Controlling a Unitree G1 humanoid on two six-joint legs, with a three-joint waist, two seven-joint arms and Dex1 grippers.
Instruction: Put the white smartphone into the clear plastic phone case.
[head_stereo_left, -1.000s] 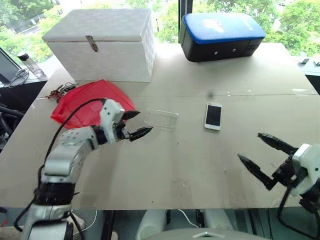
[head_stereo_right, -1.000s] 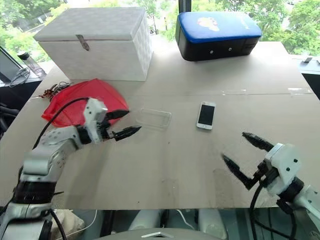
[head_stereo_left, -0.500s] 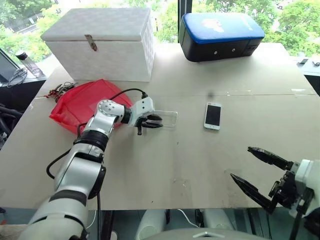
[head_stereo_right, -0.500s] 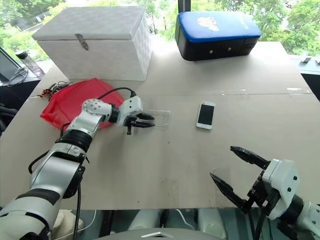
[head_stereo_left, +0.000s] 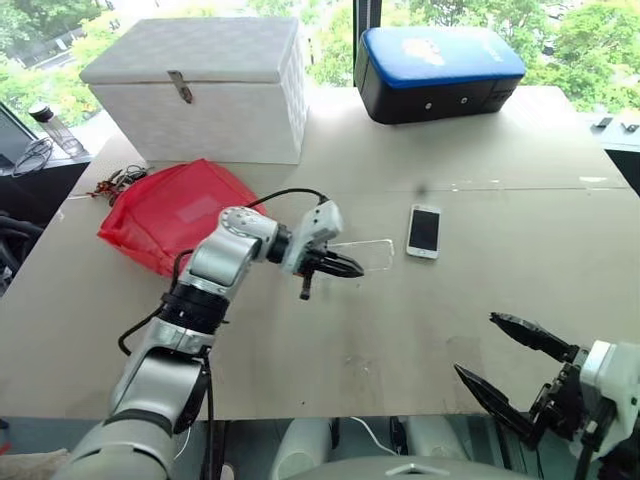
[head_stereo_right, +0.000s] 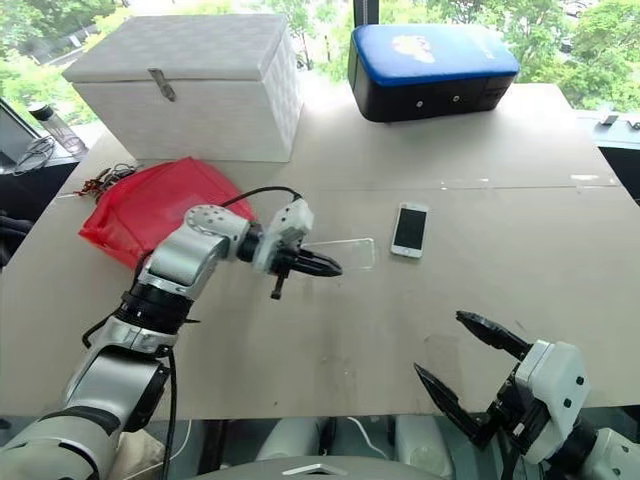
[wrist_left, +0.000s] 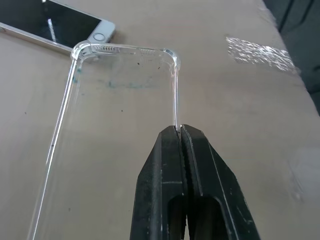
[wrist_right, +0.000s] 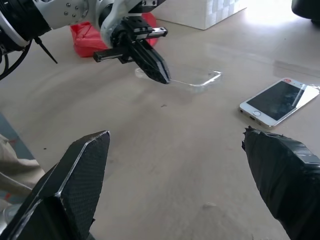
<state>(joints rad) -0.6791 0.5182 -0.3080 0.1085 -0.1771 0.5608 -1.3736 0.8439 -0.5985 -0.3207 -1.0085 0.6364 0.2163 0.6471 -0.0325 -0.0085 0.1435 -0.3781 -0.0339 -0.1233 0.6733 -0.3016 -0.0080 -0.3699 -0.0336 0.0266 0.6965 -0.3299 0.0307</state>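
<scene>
I had the left claw (head_stereo_left: 345, 269) clamped tight on the case (head_stereo_left: 368, 255) — the left wrist view showed both black fingers (wrist_left: 165, 165) pressed together on the thin rim of one long side, near a rounded corner. The case (wrist_left: 105, 115) extended ahead of the fingertips, lying low over the table (head_stereo_left: 450, 330); I could not tell whether its far end rested on the surface or hung just clear of it.

The phone (head_stereo_left: 424, 231) lay flat, screen up, just beyond the far end of the case as seen from the left claw. In the left wrist view its home-button end (wrist_left: 75, 31) sat right beside the case's far corner; whether the two touched I could not tell.

The right claw (head_stereo_right: 478, 378) was spread wide and held nothing — its two fingers (wrist_right: 75, 175) stood well apart. It hung near the front edge of the table, well apart from the phone and the case, both of which lay ahead of it.

Behind the left claw's arm lay a red bag (head_stereo_left: 170, 210). Farther back stood a white box (head_stereo_left: 200, 90) and a blue-topped black case (head_stereo_left: 440, 70).
</scene>
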